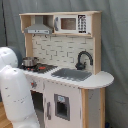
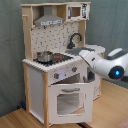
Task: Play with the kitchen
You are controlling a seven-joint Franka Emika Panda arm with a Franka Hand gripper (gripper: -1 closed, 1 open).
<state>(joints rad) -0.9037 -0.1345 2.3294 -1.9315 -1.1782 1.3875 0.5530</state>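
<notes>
The kitchen (image 1: pixel 65 75) is a tall white and light-wood toy with a hood (image 1: pixel 39 27), a small microwave (image 1: pixel 70 23), a grey sink (image 1: pixel 72 74) and a black faucet (image 1: pixel 84 59). A metal pot (image 2: pixel 44 56) stands on the black-red stovetop (image 2: pixel 57 58). In the second exterior view the oven door (image 2: pixel 67 100) hangs ajar, its right side swung outward. My white arm (image 2: pixel 102 62) reaches in from the second exterior view's right, over the counter's front edge. My gripper (image 2: pixel 90 76) shows as a white shape over the counter's front edge by the sink, above and right of the knobs (image 2: pixel 74 69).
A grey curtain hangs behind the kitchen in both exterior views. The floor (image 2: pixel 15 120) is light wood. In the first exterior view my arm's bulky white links (image 1: pixel 17 95) fill the lower left, close to the kitchen's stove side.
</notes>
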